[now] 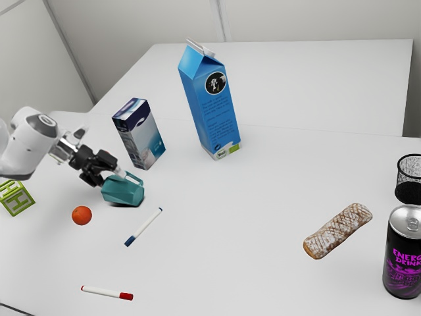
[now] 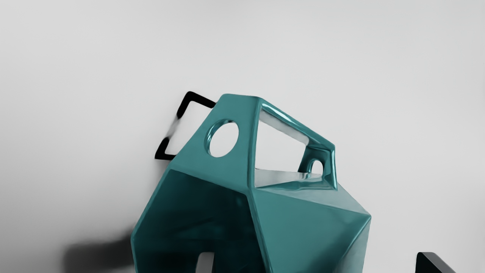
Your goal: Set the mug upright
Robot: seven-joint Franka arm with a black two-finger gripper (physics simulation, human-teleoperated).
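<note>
On the desk (image 1: 230, 263), mug (image 1: 123, 191) lies on its side, handle uppermost. Pincer (image 1: 110, 175) at mug, fingers spread apart.

Arm (image 1: 25, 148): glossy white shell, smooth and rounded, with fine dark seam lines and a small dark dot on its side
Cap (image 1: 46, 121): dark grey disc, round, with a small pale marking too tiny to read
Wrist (image 1: 63, 149): silvery and pale grey, angular
Gripper (image 1: 112, 178): black, blocky, jointed, two-fingered
Fingertips (image 2: 206, 262): slim, with blunt ends; grey faces, one with a black side
</note>
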